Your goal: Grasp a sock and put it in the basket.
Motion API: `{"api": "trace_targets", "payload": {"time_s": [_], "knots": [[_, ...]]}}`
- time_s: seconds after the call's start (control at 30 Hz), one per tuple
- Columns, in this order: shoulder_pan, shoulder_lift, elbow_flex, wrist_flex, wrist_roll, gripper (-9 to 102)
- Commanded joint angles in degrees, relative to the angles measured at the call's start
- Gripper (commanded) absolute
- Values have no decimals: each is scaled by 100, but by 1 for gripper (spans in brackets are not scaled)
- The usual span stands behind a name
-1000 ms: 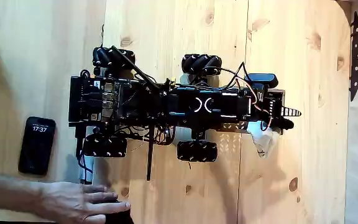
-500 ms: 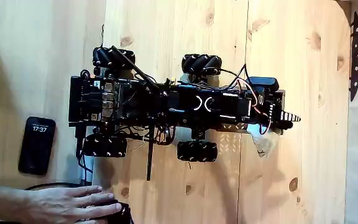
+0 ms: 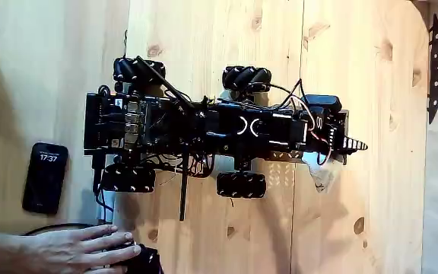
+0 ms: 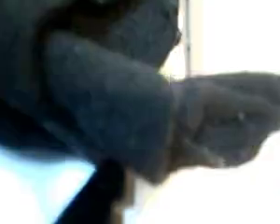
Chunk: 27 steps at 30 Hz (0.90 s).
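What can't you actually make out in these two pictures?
- Wrist view: the dark soft fabric mass is too close and blurred to name, or to say whether anything grips it.
- Fixed view: the hand at the black wheeled robot's end is too small to tell open from shut.
- Fixed view: the person's hand covers a black object at the bottom edge.
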Motion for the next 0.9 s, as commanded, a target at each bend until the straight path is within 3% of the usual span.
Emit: {"api": "trace_targets", "payload": {"time_s": [0.0,0.87], "knots": [[0,18,35,773,9,43],[-387,18,44,773,9,43]]}}
